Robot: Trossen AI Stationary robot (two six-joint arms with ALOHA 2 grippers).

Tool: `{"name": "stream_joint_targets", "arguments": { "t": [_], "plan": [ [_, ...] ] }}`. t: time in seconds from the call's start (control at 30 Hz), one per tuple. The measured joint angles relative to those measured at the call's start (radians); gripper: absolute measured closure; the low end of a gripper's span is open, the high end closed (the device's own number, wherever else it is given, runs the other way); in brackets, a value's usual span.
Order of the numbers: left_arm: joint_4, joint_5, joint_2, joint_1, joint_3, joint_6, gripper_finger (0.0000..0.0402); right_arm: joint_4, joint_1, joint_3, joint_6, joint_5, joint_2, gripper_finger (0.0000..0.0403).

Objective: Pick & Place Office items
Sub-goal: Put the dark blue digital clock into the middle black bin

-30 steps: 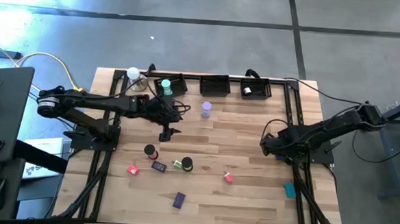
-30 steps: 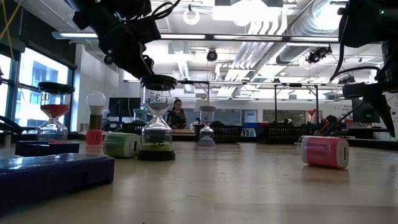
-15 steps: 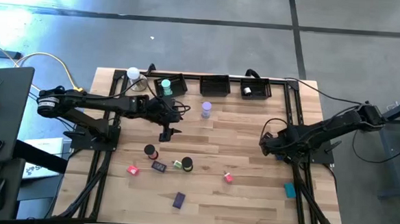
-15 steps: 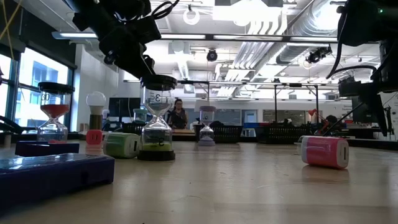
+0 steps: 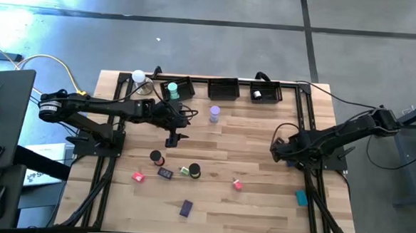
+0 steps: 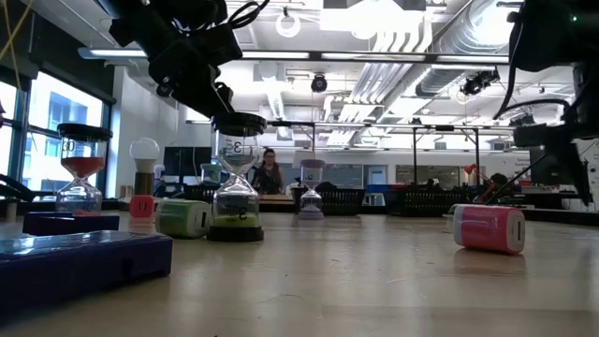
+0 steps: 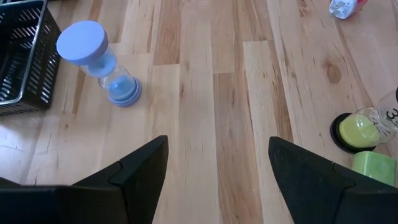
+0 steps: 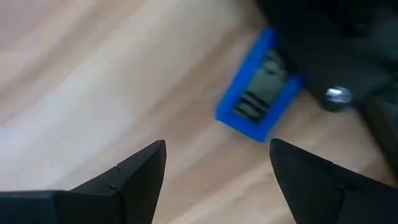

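A: Office items, location check: lilac sand timer upright on the counter just in front of the middle black tray; same timer in the left wrist view, beside a tray's mesh wall.

B: Confirmed. Teal sand timer standing in the left tray. Small white roll in the right tray.

A: Loose cluster near the counter's middle: red-sanded timer, pink block, dark purple block, green block touching a black-capped timer with yellow-green sand.

B: Same pair in the left wrist view: timer, green block. Further out: pink block, purple block near the front edge, teal block by the right-hand frame rail.

A: Left gripper: raised above the counter, behind the cluster and left of the lilac timer. Fingers spread wide, nothing between them; bare wood in the gap in the left wrist view.

B: Right gripper: at the right side of the counter, well apart from the items. Fingers likewise wide and empty. Blue block visible past them on the wood.

A: Non-task: white ball on a metal base at the back left corner.

B: Low view: person standing in the room far behind the counter.
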Motion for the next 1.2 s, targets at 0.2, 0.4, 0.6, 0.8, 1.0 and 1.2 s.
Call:
{"name": "stream_joint_targets", "arguments": {
  "t": [0.2, 0.4, 0.6, 0.8, 1.0, 1.2],
  "plan": [
    [-0.001, 0.0, 0.0, 0.0, 0.0, 0.0, 0.0131, -0.012, 0.0, 0.0, 0.081, -0.059, 0.001, 0.0128],
    [-0.019, 0.0, 0.0, 0.0, 0.0, 0.0, 0.0131, 0.027, 0.0, -0.043, 0.085, -0.085, 0.001, 0.0127],
    [-0.02, 0.0, 0.0, 0.0, 0.0, 0.0, 0.0131, 0.122, -0.014, -0.1, 0.093, -0.067, 0.001, 0.0127],
    [-0.035, 0.0, 0.0, 0.0, -0.002, -0.002, 0.0131, 0.127, -0.014, -0.111, 0.092, -0.075, 0.001, 0.0127],
    [-0.035, 0.0, 0.0, 0.0, -0.002, -0.003, 0.0131, 0.121, -0.014, -0.111, 0.09, -0.059, 0.003, 0.0127],
    [-0.036, 0.0, 0.0, 0.0, -0.002, -0.005, 0.0131, 0.107, -0.014, -0.11, 0.082, -0.061, 0.049, 0.0127]
  ]
}}
